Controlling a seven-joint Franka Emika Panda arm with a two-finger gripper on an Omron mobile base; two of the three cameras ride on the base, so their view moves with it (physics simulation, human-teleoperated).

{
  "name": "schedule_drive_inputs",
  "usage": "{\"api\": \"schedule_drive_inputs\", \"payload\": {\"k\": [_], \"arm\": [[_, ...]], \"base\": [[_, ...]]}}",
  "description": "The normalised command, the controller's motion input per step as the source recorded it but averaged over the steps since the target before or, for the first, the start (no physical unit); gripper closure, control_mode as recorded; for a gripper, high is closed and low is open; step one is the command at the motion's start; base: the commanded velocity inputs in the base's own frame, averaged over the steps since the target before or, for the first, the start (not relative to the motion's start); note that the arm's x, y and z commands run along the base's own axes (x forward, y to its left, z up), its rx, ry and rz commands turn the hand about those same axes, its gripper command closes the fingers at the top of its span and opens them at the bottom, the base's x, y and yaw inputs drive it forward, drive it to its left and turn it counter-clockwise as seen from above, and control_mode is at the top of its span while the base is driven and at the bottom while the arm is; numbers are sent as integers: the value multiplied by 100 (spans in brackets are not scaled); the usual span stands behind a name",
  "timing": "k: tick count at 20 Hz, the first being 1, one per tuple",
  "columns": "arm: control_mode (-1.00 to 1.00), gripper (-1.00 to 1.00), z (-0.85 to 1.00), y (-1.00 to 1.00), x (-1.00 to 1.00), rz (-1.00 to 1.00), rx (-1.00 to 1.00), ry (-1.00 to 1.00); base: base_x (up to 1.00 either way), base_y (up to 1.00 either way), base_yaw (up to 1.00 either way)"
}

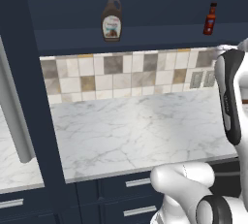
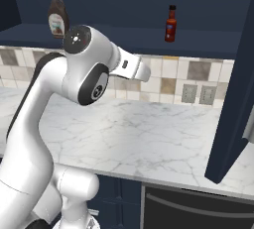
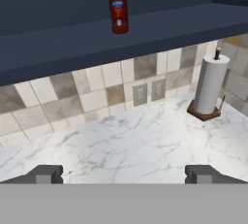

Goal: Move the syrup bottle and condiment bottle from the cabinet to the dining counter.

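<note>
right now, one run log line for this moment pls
gripper: open, empty | syrup bottle: upright in cabinet | condiment bottle: upright in cabinet, apart from syrup | moved: none

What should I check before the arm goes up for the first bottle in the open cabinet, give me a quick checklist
1. Cabinet open, shelf reachable: ok, the doors stand swung aside.
2. Syrup bottle upright on the shelf: ok.
3. Condiment bottle upright, well apart from the syrup bottle: ok.
4. Gripper open and empty: ok, the fingertips stand wide with nothing between them.
5. Gripper lined up with a bottle: not ok, it sits low over the marble worktop, with the condiment bottle above it.
6. Paper towel roll out of the way: ok, it stands on the worktop off to one side.
</note>
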Motion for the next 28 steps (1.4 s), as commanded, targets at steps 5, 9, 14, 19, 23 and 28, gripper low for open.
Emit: {"api": "schedule_drive_inputs", "payload": {"k": [5,9,14,19,23,28], "arm": [[-100,-100,12,0,34,-7,0,5],[-100,-100,5,7,34,-4,0,15],[-100,-100,2,1,2,0,0,-1],[-100,-100,35,0,25,0,0,-9],[-100,-100,31,0,37,0,0,-10],[-100,-100,28,-10,39,-2,0,-1]], "base": [[0,0,0],[0,0,0],[0,0,0],[0,0,0],[0,0,0],[0,0,0]]}}
